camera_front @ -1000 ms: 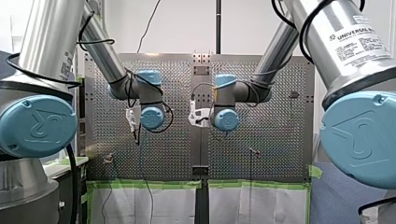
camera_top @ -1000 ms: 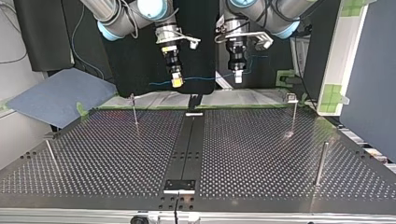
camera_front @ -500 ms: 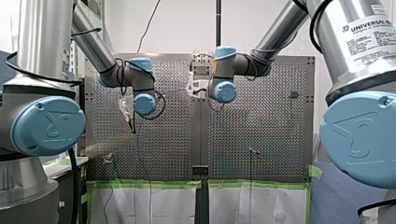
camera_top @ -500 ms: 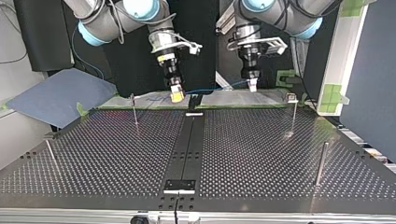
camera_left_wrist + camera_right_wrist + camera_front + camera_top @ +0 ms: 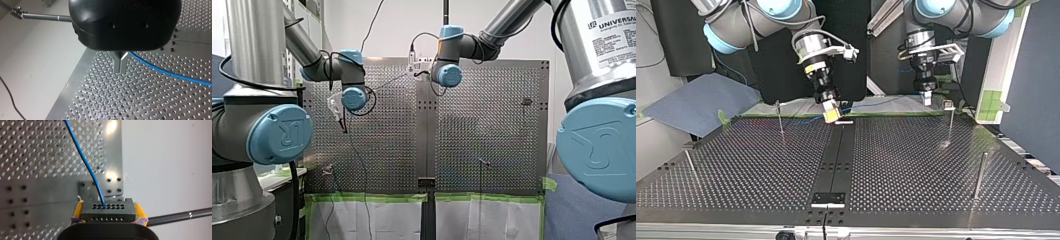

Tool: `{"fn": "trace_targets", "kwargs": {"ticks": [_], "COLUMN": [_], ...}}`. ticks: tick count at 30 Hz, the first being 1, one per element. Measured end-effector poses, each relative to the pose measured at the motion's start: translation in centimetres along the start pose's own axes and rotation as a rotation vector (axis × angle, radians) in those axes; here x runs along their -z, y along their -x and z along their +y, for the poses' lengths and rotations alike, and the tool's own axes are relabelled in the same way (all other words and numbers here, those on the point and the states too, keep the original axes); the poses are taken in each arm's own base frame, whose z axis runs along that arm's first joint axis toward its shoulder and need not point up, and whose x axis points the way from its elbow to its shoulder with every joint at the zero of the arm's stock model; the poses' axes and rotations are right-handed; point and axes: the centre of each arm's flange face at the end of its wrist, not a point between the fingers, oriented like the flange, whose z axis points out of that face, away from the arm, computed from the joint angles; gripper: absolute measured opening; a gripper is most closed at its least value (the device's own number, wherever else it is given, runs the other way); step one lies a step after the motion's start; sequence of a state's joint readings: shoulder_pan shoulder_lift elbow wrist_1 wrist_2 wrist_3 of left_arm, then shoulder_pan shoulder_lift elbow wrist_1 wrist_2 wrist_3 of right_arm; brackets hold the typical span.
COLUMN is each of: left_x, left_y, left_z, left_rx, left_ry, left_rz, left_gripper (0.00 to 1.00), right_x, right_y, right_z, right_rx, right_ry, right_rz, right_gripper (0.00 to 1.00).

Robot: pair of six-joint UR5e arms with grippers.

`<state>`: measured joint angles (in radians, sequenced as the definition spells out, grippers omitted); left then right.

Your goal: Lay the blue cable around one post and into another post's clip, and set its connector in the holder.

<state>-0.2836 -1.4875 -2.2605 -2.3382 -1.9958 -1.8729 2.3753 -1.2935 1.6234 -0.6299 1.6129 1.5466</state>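
Over the last second both arms had swung out towards the board. That brought my right gripper (image 5: pixel 832 114) well above the board, with its yellow pads (image 5: pixel 78 210) clamped on the connector (image 5: pixel 108 213). The holder itself was empty as yet (carrying the cable out over the board towards a post looked to me like the step in hand). My left gripper (image 5: pixel 927 99) hung well off to the holder's side, its metal fingers (image 5: pixel 120 65) pinched on the blue cable (image 5: pixel 170 73). It was close to a post's clip (image 5: pixel 949 104), which held no cable that I could see.
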Motion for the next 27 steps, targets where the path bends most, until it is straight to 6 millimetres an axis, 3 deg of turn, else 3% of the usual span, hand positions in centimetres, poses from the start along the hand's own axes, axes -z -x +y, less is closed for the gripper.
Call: {"fn": "trace_targets", "kwargs": {"ticks": [11, 27], "left_x": [-1.4, -5.8], "left_y": [0.7, 6.8], "left_z": [2.5, 3.8], "left_rx": [0.039, 0.160], "left_ry": [0.017, -0.005], "left_rz": [0.053, -0.062], "left_gripper": [0.00, 0.00], "right_x": [-0.5, -2.1], "right_y": [-0.6, -0.2], "right_z": [-2.0, -3.8], "right_rx": [-0.011, -0.019], "right_ry": [-0.069, -0.099], "right_rz": [0.012, 0.001], "right_gripper": [0.00, 0.00]}}
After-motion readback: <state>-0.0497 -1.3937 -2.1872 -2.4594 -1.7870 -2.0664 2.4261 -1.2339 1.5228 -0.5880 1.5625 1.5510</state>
